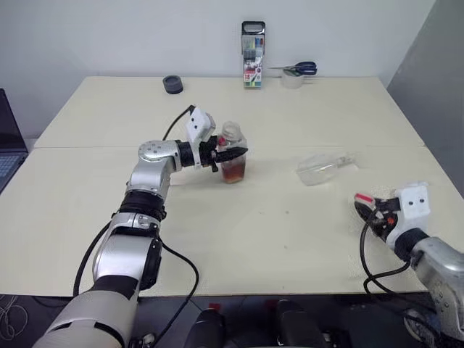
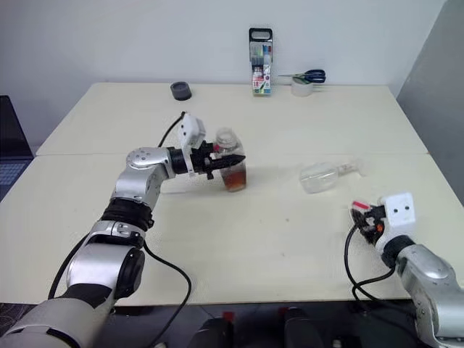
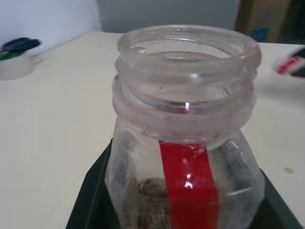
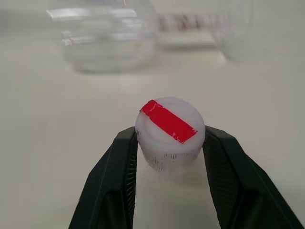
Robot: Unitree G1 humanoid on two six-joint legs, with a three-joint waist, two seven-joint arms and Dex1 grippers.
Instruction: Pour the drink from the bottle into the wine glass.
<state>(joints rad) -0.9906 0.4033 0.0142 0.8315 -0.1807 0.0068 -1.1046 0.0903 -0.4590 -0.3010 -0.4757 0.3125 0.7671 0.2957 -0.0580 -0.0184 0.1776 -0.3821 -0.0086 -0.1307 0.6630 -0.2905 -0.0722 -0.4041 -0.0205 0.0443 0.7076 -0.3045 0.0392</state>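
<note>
A pale cream surface point(image 1: 290, 239) is filling most of the frame. At its upper edge a marker pack point(image 1: 253, 55) is standing, a dark round object point(image 1: 172, 84) sitting to its left and scissors point(image 1: 299, 69) lying across a tape roll point(image 1: 292, 79) to its right. Right of centre the wine glass point(image 1: 322, 168) is lying on its side.

Far edge of cream table point(image 1: 290, 239): marker pack point(image 1: 253, 55) standing upright, centre. Just to its right, roll of tape point(image 1: 292, 79) with blue-handled scissors point(image 1: 299, 69) lying across the top. Well apart to the left, small dark round object point(image 1: 172, 84), kind not discernible. Laptop point(image 1: 9, 148) at left margin, off the table.
</note>
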